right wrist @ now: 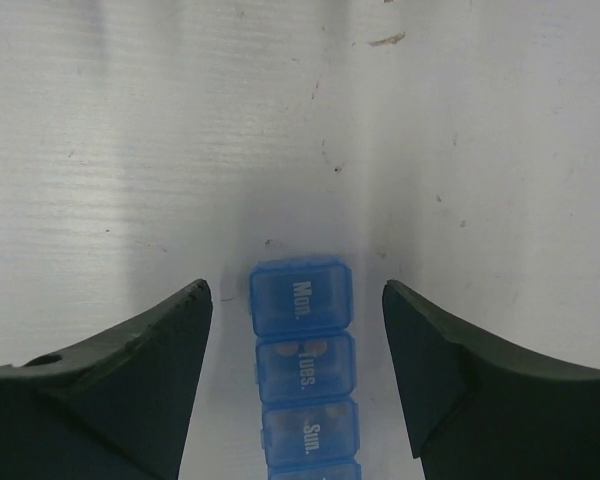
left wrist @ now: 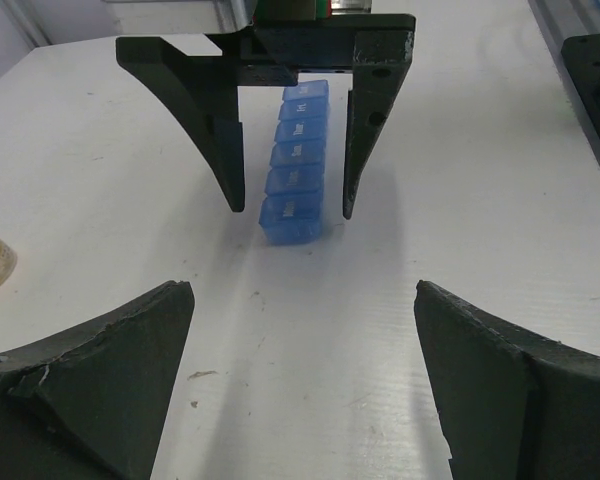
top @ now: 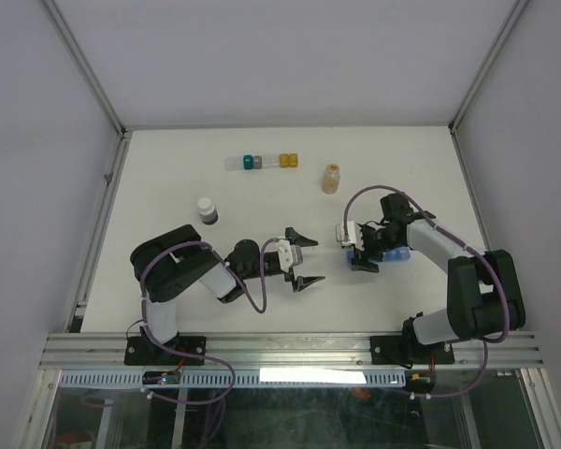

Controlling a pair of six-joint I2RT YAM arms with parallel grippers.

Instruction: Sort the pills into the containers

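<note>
The containers, a translucent blue strip (right wrist: 302,370) of small lidded compartments marked Mon., Tues. and Sun., lie flat on the white table with their lids facing up. Orange-tan pieces show through the Tues. and Sun. lids. My right gripper (right wrist: 296,287) is open and straddles the strip's Mon. end without touching it. This also shows in the top view, with the right gripper (top: 355,250) over the strip (top: 397,254). My left gripper (left wrist: 305,300) is open and empty, and faces the strip (left wrist: 296,175) from a short way off. The clear pill bottle (top: 331,178) with orange contents stands upright further back.
A white-capped bottle with dark contents (top: 207,210) stands left of centre. A row of teal, grey and yellow cubes (top: 262,162) lies at the back. Grey walls enclose the table, and a metal rail (top: 290,351) runs along the near edge.
</note>
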